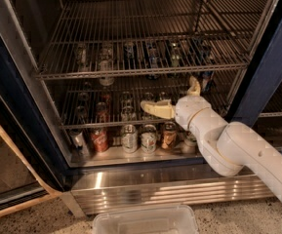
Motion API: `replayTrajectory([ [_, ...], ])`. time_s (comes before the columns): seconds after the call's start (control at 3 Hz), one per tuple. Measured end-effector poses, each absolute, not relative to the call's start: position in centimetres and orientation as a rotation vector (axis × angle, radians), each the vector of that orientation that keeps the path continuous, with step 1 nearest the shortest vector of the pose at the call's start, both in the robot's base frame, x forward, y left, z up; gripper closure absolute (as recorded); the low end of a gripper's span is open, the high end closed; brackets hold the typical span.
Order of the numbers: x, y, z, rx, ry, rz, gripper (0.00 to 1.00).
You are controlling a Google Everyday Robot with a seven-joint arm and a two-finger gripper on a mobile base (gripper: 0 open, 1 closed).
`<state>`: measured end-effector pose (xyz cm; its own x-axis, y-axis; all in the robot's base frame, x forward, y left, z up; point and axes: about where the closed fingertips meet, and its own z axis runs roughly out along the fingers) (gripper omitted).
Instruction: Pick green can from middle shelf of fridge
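Note:
The fridge (13, 91) stands open, with a dark blue frame and chrome wire racks. The middle shelf (87, 125) is the lowest wire rack and carries several dim cans. A pale silvery can (127, 112) on it looks like the green can, though its colour is too dim to be sure. My gripper (173, 98) is on a white arm coming from the lower right, at the height of this shelf. It is open and empty. One yellowish finger (155, 108) points left, close to the right of the pale can. The other finger (194, 86) points up.
On the fridge floor stand a red can (100, 140), two white-and-green-labelled cans (129, 138), a brown can (169, 135) and a leaning silver can (77, 141). A higher rack (130, 72) holds more cans. A clear plastic bin (145, 221) sits on the floor in front.

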<state>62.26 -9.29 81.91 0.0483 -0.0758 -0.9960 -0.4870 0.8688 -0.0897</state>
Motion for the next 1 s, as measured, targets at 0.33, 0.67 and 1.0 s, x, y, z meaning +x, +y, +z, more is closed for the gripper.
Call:
replayTrajectory([
  [0.33, 64.3, -9.1, 82.3, -0.424, 1.486, 0.340, 0.00],
  [0.67, 69.2, -8.6, 79.3, -0.380, 1.527, 0.344, 0.00],
  [1.0, 69.2, -8.5, 79.4, -0.382, 1.525, 0.344, 0.00],
])
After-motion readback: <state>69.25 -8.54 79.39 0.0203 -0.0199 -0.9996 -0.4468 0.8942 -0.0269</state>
